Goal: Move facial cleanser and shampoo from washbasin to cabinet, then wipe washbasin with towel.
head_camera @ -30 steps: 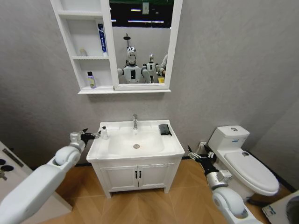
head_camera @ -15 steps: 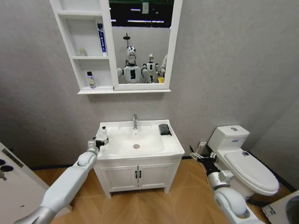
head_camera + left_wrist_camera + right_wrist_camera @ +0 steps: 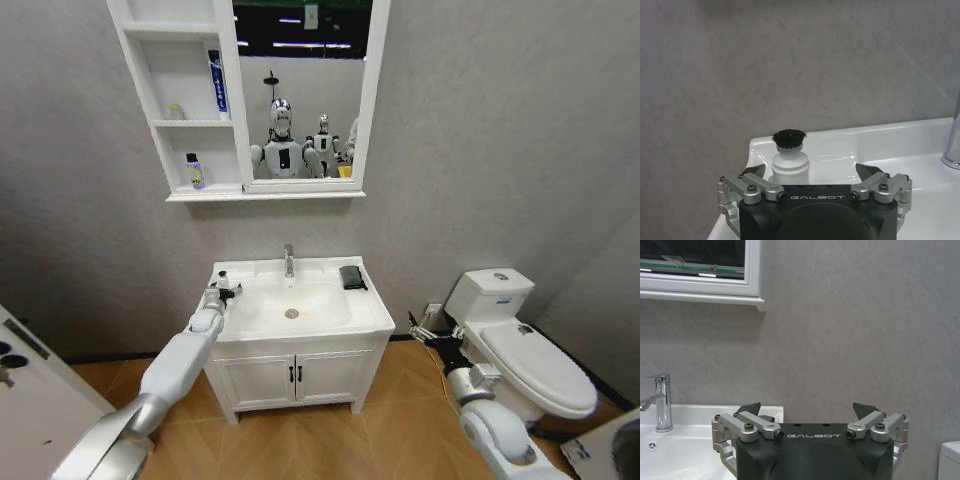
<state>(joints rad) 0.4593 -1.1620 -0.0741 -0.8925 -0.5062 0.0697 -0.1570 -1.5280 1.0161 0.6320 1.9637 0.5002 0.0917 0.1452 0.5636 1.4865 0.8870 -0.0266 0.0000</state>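
L gripper (image 3: 811,176) wide apart | white bottle (image 3: 790,164) btwn fingers, untouched | washbasin (image 3: 372,310) corner

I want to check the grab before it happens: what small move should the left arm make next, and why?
Probably ease the left tool forward a little, then close. Its fingers are open, and the white bottle with the black brush cap stands between them on the washbasin corner, not yet gripped.
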